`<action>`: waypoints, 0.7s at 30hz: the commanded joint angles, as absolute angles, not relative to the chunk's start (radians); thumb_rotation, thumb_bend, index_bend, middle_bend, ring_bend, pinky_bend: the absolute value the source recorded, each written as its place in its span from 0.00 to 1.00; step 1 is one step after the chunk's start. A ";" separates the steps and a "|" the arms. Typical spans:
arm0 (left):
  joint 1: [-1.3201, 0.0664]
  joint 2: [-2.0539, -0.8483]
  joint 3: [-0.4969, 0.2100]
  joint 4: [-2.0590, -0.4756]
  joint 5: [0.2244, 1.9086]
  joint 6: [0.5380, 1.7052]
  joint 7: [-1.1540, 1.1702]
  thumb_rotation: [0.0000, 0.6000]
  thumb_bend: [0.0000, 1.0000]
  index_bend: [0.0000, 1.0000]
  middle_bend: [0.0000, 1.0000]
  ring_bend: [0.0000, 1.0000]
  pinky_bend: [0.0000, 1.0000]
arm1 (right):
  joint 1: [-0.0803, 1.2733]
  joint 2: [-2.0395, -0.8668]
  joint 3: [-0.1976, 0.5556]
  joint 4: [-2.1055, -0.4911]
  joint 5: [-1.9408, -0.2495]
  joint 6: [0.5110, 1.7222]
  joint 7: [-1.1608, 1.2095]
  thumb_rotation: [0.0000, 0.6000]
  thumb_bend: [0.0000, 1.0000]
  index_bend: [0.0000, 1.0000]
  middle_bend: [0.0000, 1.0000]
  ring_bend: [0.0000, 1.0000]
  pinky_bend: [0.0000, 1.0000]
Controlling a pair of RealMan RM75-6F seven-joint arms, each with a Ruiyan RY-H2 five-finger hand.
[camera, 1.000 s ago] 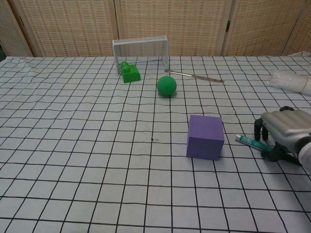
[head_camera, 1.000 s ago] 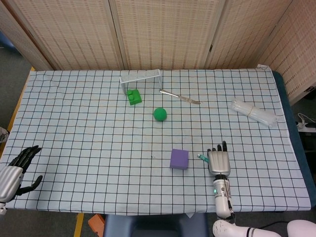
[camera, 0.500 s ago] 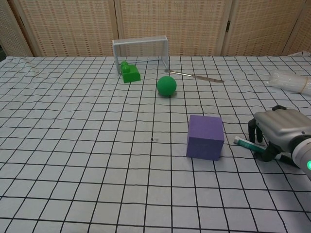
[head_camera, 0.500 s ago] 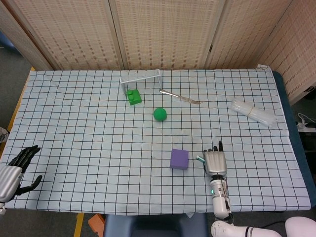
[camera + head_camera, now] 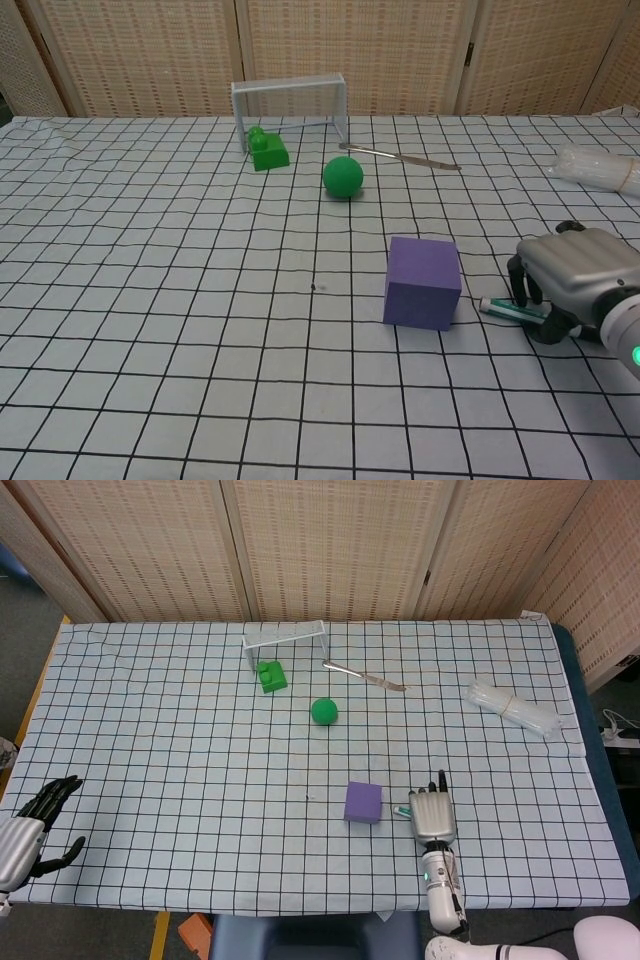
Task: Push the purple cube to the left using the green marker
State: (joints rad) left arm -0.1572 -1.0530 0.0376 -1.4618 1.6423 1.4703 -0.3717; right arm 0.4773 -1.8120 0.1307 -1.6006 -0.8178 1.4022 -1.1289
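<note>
The purple cube (image 5: 363,802) (image 5: 423,282) sits on the checked cloth near the table's front edge. Just to its right lies the green marker (image 5: 402,810) (image 5: 503,309), its tip a short gap from the cube's right face. My right hand (image 5: 432,816) (image 5: 575,280) covers the marker's rear part, fingers curled down around it and holding it against the cloth. My left hand (image 5: 25,830) rests at the front left corner with its fingers spread and nothing in it; the chest view does not show it.
A green ball (image 5: 323,711) (image 5: 343,176) lies behind the cube. Further back stand a green block (image 5: 270,675) and a small white goal frame (image 5: 285,635). A metal utensil (image 5: 365,676) and a clear plastic bundle (image 5: 512,708) lie at the back right.
My right hand has slid left and toward the front edge, bringing the marker closer to the cube's right side. The cube and the left hand have not moved.
</note>
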 commanded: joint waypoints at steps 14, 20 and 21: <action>-0.159 -1.049 0.040 -1.459 1.647 1.472 -0.386 1.00 0.40 0.00 0.00 0.00 0.19 | 0.489 -1.831 0.097 -1.611 -0.826 1.426 -1.158 1.00 0.25 0.57 0.52 0.32 0.05; -0.158 -1.047 0.043 -1.460 1.653 1.477 -0.387 1.00 0.39 0.00 0.00 0.00 0.19 | 0.487 -1.829 0.086 -1.618 -0.834 1.438 -1.166 1.00 0.27 0.58 0.54 0.33 0.06; -0.158 -1.047 0.043 -1.460 1.653 1.478 -0.386 1.00 0.39 0.00 0.00 0.00 0.19 | 0.487 -1.830 0.085 -1.619 -0.833 1.438 -1.168 1.00 0.27 0.59 0.54 0.33 0.06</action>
